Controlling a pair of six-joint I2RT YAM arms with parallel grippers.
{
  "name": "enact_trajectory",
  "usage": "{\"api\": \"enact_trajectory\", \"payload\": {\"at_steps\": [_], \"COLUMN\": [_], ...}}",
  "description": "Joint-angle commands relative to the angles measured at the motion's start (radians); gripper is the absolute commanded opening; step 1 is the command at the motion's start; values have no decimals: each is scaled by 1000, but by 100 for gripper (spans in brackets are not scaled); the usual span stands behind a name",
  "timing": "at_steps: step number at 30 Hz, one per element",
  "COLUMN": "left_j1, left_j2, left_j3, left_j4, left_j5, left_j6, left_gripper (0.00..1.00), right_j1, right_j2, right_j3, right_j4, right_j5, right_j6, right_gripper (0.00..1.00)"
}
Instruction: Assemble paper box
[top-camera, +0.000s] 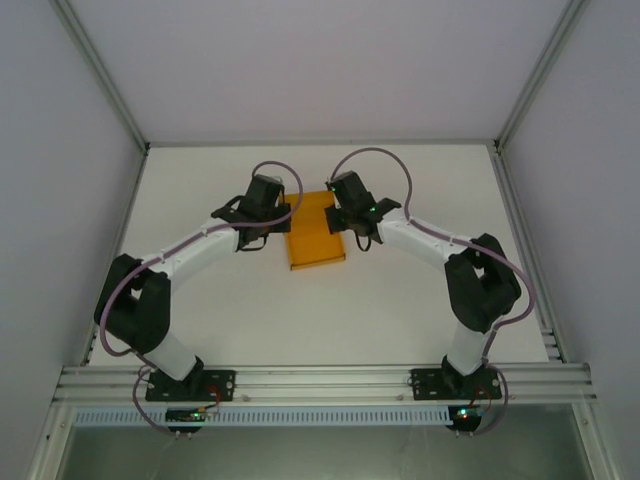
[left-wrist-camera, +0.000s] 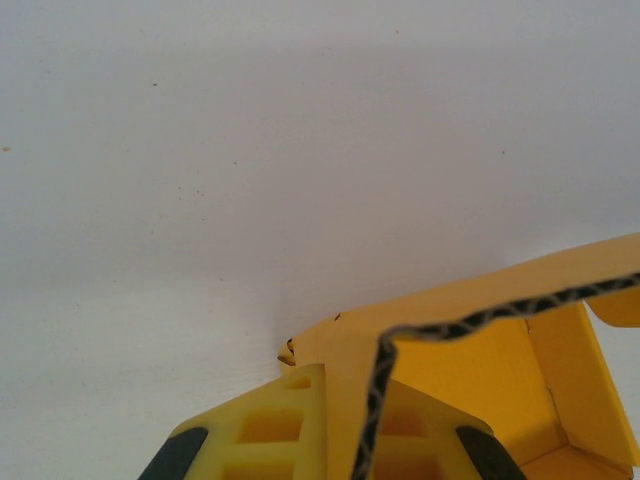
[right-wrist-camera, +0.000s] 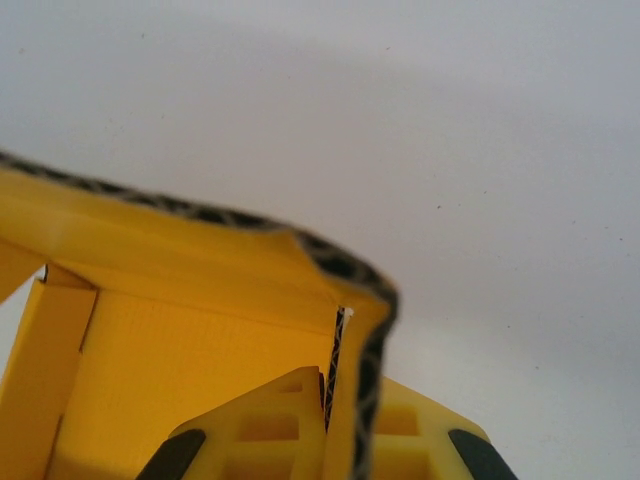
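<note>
Top external view puts the paper box (top-camera: 316, 235) at the middle of the table (top-camera: 400, 310), its long axis running away from my bases with a slight lean, and I have it from both sides. My left gripper (top-camera: 284, 220) is on its left long edge and my right gripper (top-camera: 341, 218) on its right long edge, both at the far half, so neither arm is the nearer one and the near half of the card lies free. In the left wrist view my left gripper (left-wrist-camera: 350, 445) is clenched on an upright wall of the paper box (left-wrist-camera: 480, 370). The striped cut edge stands between my yellow fingers (left-wrist-camera: 285, 430), and the hollow of the box opens to the right of them. In the right wrist view my right gripper (right-wrist-camera: 335, 445) is likewise clamped on a wall of the paper box (right-wrist-camera: 180, 340), whose hollow opens to the left, with a flap bent over above my fingers (right-wrist-camera: 265, 430). I judge the coming fold depends on this opposition: the box lies between my two grips, so any push inward from one must be met by the other. Bare table lies on every side, with most room toward the bases, and the enclosure walls stand well apart.
</note>
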Motion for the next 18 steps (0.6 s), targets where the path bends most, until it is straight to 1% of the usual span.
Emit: {"api": "enact_trajectory", "payload": {"at_steps": [1,7,14,18], "left_j1": [-35,-37,-39,-55], "left_j2": [-4,14,51,63], "left_j3": [10,6,-13,-39], "left_j4": [126,181,263,305], "left_j5": [109,131,116,53], "left_j6": [-78,-171,-254,-255], "left_gripper": [0,0,0,0], "right_j1": [63,102,118,121], "right_j2": [10,14,16,16], "right_j3": [53,44,-4,-37], "right_j4": [137,175,212,232], "right_j5": [-56,-5,-8,8], "right_j6": [78,79,114,121], "right_gripper": [0,0,0,0]}}
